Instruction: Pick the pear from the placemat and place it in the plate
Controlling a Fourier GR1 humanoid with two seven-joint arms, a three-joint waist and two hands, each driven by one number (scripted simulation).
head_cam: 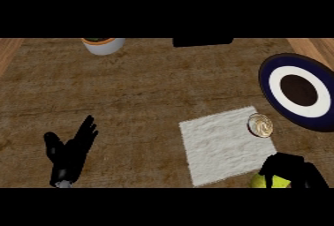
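- As our right hand (295, 171) curls its fingers round the pear (263, 181) by the placemat's (218, 145) near right corner, we judge lifting comes next.
- Our left hand (68, 154) rests by the counter's (143, 92) near edge, fingers straight, keeping clear.
- Past a cup (261, 125), the plate (267, 84) waits at the counter's right edge.

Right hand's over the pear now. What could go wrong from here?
1. The small cup at the placemat's right edge stands between the pear and the plate. A low carry could knock it.
2. The right robot hand curls over the pear at the view's lower edge and hides most of it. The hold can't be checked, so the pear might slip on lifting.
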